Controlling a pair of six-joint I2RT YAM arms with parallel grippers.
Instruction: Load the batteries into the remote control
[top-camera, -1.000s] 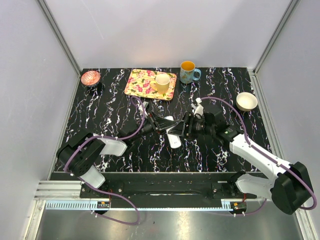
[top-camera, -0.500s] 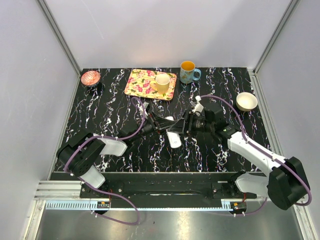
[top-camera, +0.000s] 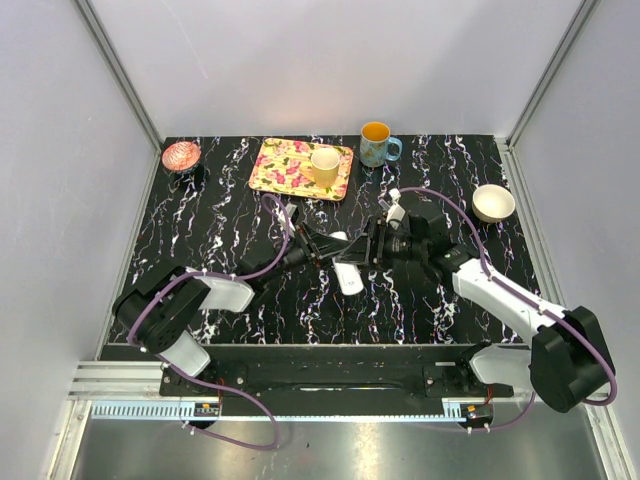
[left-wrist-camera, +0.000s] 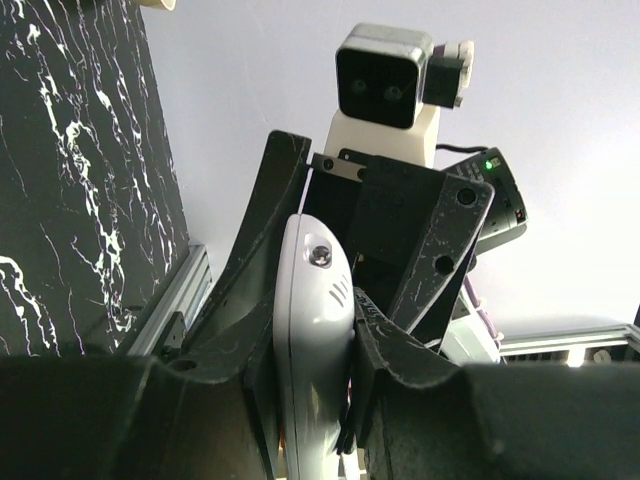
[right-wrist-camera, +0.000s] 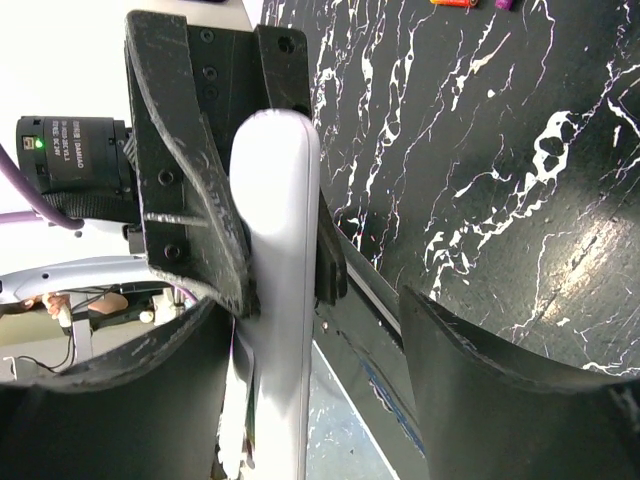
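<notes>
Both arms stretch inward, the left arm (top-camera: 215, 290) low and the right arm (top-camera: 500, 295) angled across, wrists facing each other; the left gripper (left-wrist-camera: 312, 375) is clamped tight on the remote control (left-wrist-camera: 312, 300) (held edge-up); the right gripper (right-wrist-camera: 312, 310) meets it head-on, jaws spread wide, one finger (right-wrist-camera: 470, 370) standing clear.

right gripper (top-camera: 374, 245): has shifted a little left and far, closing in on the remote control (top-camera: 348, 279) from the right; its jaws now stand wider apart than a second ago.
right arm (top-camera: 500, 295): the white forearm has swung left and far; the dark shoulder block (top-camera: 562, 360) at the near right has turned and moved left.
</notes>
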